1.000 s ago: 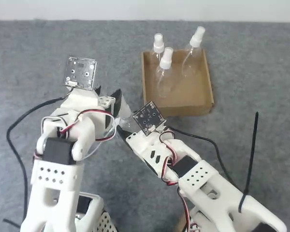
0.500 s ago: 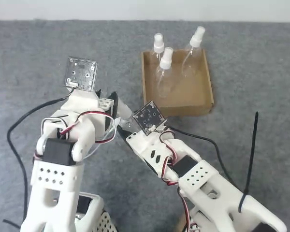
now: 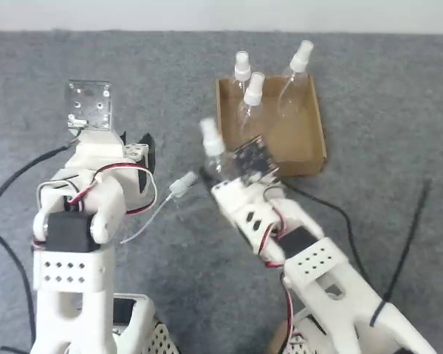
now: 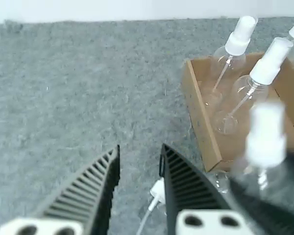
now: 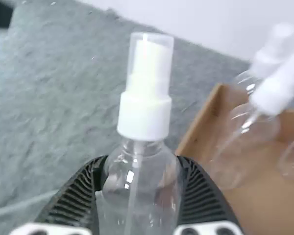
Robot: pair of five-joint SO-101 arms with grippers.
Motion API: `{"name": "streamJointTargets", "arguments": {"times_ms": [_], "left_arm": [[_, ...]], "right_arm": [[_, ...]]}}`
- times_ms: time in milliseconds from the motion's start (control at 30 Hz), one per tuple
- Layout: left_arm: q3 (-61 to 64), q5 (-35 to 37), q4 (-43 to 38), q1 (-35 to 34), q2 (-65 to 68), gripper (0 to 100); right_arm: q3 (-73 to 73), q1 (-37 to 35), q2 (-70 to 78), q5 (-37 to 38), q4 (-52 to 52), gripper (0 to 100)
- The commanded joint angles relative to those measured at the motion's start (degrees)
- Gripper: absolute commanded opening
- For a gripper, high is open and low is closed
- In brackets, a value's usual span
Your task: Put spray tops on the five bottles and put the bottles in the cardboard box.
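Grey worktop [image 3: 369,81] carries the cardboard box [image 3: 304,167], with three capped bottles [image 3: 252,103] standing at its far end. Right gripper [image 5: 139,171] jaws pinch a fourth capped bottle [image 5: 139,142] upright, long axis vertical, just outside the box's left wall near the front corner, so the box lies right beside the jaws and this arm is nearer. Left gripper [image 4: 139,154], jaws spread and empty, hangs well left of the box, a loose spray top [image 3: 181,184] lying between it and the box.

clear bottle [image 5: 137,186], white spray top [image 5: 144,88]
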Motion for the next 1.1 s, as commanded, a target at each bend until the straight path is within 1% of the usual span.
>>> {"name": "streamJointTargets", "arguments": {"times_ms": [0,100,200,300,433,600,700,767,900,1067], "left_arm": [[2.2,1.2,-1.6,-0.2,-1.2,12],[7.7,1.2,-5.5,0.3,-1.2,17],[12.9,0.8,-8.2,4.3,-1.2,19],[15.6,0.6,-8.6,9.2,-2.7,20],[19.7,0.6,-8.4,12.1,-12.7,20],[27.2,-1.2,-8.7,12.6,-28.3,29],[29.7,-1.3,-8.7,12.6,-33.3,31],[30.0,-1.5,-8.9,12.7,-33.7,31],[31.3,-1.6,-12.3,12.6,-30.9,31],[32.3,-3.3,-16.7,12.0,-25.1,31]], "right_arm": [[-12.1,5.1,-3.3,-0.6,8.0,0.6],[-17.8,8.0,-1.2,-0.6,11.1,0.6],[-23.4,9.2,2.3,-0.6,13.0,0.6],[-28.4,9.0,6.4,-1.1,15.2,0.6],[-34.5,8.0,11.3,-4.5,18.9,0.6],[-38.9,4.2,14.5,-4.6,23.3,0.6],[-41.1,0.1,14.7,-4.6,28.4,0.6],[-43.1,-2.4,14.6,-4.6,32.0,0.6],[-47.1,-5.9,14.6,-4.6,39.3,0.6],[-50.8,-6.5,14.5,-4.4,46.3,0.6]]}}
